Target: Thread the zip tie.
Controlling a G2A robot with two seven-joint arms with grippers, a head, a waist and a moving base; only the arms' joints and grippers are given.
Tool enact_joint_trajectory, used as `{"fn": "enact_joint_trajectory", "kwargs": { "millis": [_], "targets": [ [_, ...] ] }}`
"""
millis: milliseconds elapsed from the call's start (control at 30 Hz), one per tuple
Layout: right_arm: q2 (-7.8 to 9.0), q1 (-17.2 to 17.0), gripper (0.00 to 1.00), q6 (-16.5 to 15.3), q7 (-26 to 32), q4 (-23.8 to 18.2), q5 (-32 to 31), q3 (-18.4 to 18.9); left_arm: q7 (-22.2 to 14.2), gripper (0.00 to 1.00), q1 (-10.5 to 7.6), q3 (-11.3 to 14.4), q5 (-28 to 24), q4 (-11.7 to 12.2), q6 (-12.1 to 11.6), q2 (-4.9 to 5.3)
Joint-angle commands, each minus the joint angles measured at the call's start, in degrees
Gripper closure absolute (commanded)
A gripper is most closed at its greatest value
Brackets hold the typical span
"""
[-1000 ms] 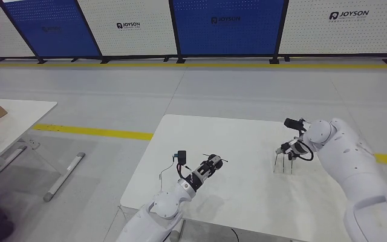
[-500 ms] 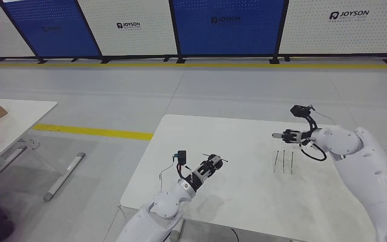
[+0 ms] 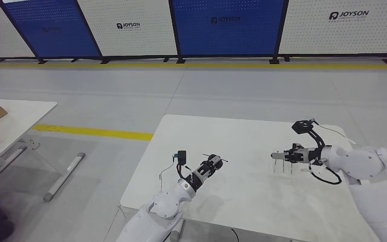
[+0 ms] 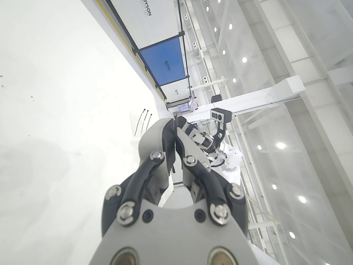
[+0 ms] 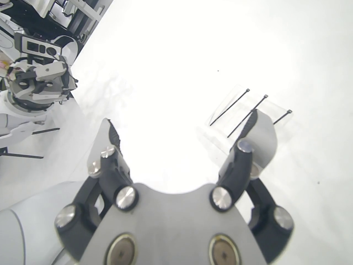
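Pinching a zip tie (image 3: 206,155) is the left claw (image 4: 174,128); right claw (image 5: 182,119) gapes near three ties (image 5: 260,101).

White table (image 3: 230,139) with rounded corners. Near its right side, flat on the top, a clear plastic sheet (image 5: 271,108). On that sheet, three black zip ties (image 5: 229,107), side by side, nearly parallel, not touching. Elsewhere on the top, a few tiny dark specks (image 5: 218,70).
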Motion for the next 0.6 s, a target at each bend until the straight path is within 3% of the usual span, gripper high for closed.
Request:
{"fn": "enact_joint_trajectory", "kwargs": {
  "millis": [0,33,133,233,333,400,567],
  "targets": [
    [-0.05,-0.7,0.00,-0.6,-1.3,-0.9,-0.6,-0.6,0.0,1.00,0.00,0.0,0.0,0.0,0.0,0.00],
    [-0.02,-0.9,0.00,0.9,-4.1,-0.6,-2.1,-0.3,0.0,1.00,0.00,0.0,0.0,0.0,0.0,0.00],
    [-0.30,-3.1,0.00,9.4,-12.9,-1.7,-8.9,-1.2,0.0,1.00,0.00,0.0,0.0,0.0,0.0,0.00],
    [-0.94,-3.6,0.00,17.0,-16.4,-1.8,-15.4,-4.3,0.0,1.00,0.00,0.0,0.0,0.0,0.0,0.00],
    [-1.86,-2.4,0.00,16.9,-17.0,0.4,-16.9,-7.6,0.0,1.00,0.00,0.0,0.0,0.0,0.0,0.00],
    [-2.22,-1.0,0.00,15.4,-16.2,2.6,-15.5,-8.1,0.0,1.00,0.00,0.0,0.0,0.0,0.0,0.00],
    [-2.22,-1.0,0.00,15.4,-16.2,2.6,-15.5,-8.1,0.0,1.00,0.00,0.0,0.0,0.0,0.0,0.00]
  ]
}}
